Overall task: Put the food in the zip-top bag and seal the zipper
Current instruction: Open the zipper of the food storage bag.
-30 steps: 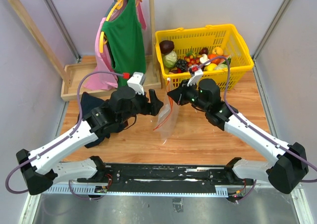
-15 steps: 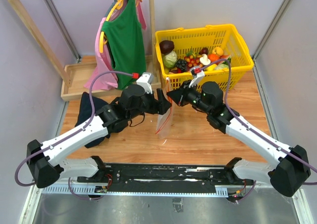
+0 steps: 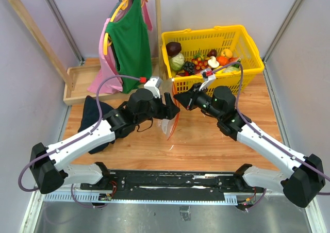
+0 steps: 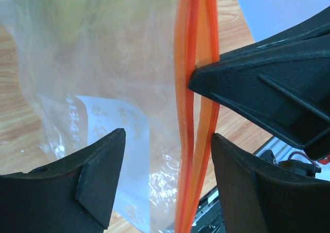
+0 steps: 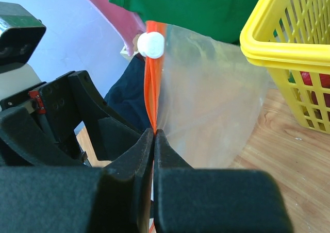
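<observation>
The clear zip-top bag (image 3: 170, 126) hangs between my two grippers above the wooden table. My right gripper (image 5: 154, 132) is shut on its orange-red zipper (image 5: 152, 78), just below the white slider (image 5: 150, 44). My left gripper (image 4: 167, 140) is open and straddles the bag's mouth. The zipper (image 4: 193, 140) lies against its right finger (image 4: 247, 181), and the white label patch (image 4: 124, 135) is near its left finger (image 4: 98, 176). The two zipper strips are slightly apart. The food (image 3: 198, 62), mixed toy fruits and vegetables, lies in the yellow basket (image 3: 247, 42). The bag looks empty.
The yellow basket (image 5: 294, 52) stands just right of the bag. A green and a pink garment (image 3: 129, 37) hang on a wooden rack behind. A dark cloth (image 3: 95, 114) lies on the table at the left, next to a wooden tray (image 3: 77, 81).
My left gripper has moved right to the bag and now straddles its mouth. The bag has risen a little and bunched up between the grippers. The right gripper keeps its hold.
</observation>
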Motion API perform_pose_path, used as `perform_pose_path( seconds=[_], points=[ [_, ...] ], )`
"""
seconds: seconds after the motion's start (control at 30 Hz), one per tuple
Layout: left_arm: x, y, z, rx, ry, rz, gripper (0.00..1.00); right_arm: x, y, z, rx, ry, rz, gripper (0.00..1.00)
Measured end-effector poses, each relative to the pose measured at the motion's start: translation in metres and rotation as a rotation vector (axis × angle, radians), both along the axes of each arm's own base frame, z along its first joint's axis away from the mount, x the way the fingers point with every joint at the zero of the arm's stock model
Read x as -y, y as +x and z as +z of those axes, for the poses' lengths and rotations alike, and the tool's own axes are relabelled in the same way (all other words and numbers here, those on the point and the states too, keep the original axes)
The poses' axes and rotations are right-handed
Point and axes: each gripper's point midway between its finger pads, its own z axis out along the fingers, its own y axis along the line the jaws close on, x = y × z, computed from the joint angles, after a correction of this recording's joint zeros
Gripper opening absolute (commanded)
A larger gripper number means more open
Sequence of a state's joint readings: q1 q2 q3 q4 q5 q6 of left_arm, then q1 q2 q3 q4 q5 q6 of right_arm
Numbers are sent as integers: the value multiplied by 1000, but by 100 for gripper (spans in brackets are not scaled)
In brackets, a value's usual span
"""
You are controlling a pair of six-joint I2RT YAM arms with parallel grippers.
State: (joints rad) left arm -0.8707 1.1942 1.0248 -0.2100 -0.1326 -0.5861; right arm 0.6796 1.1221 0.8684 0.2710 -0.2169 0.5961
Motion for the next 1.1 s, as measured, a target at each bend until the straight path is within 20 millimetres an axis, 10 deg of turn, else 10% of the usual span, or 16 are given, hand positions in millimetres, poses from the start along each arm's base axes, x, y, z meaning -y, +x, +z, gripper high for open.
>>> perform_pose_path(
  seconds=[0.37,1.1],
  points=[
    [-10,-2,-10,-7,16,30,59,1,-1,-1,-4,7,-1,1],
    [0,1,-9,-12,-24,23,69,0,-2,-2,-20,32,-2,1]
  ],
)
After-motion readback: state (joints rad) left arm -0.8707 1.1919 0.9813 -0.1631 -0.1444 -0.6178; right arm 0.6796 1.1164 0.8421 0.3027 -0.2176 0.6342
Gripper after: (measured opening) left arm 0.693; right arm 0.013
